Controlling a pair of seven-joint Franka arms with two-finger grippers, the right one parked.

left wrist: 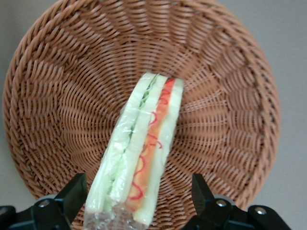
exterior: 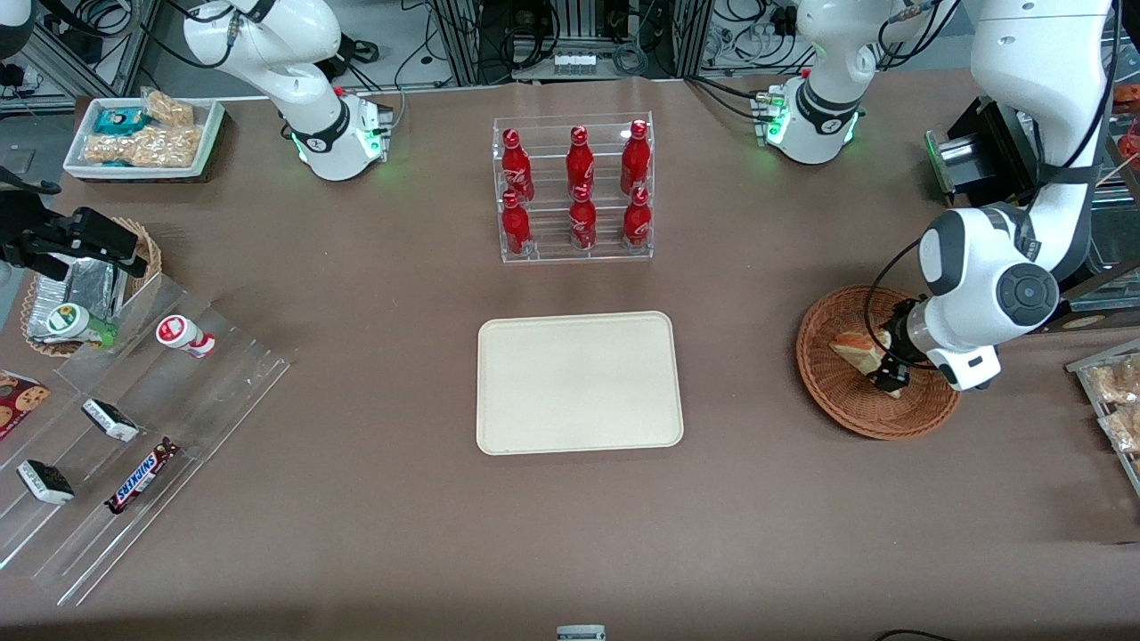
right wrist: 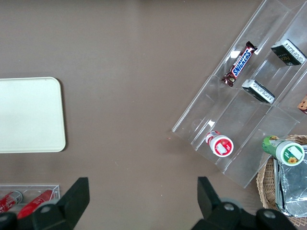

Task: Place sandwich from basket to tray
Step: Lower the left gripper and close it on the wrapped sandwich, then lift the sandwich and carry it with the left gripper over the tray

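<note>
Item: sandwich, a wrapped triangular wedge with green, white and orange-red layers, is lying inside the basket with its layered cut side facing upward. Item: basket, round reddish-brown wicker, is sitting on the bench toward the working arm's end, well apart from the tray. Item: hand of the left arm is hanging above the basket, its two fingers spread wide, one on each side of the sandwich's broad end, gaps showing on both sides; it is open and gripping nothing. Seen from the wrist, the sandwich is running from the hand toward 12 o'clock, leaning slightly toward 1 o'clock, with its narrow tip near the basket's centre. Item: tray, cream-beige, is lying flat at the middle of the bench. Item: clear rack holding six red bottles is standing farther from the front camera than the tray. Item: stepped clear display, toward the parked arm's end, is carrying a Snickers bar, two small dark packs and a red-capped cup. Item: white bin of snacks is resting near the parked arm's base.
</note>
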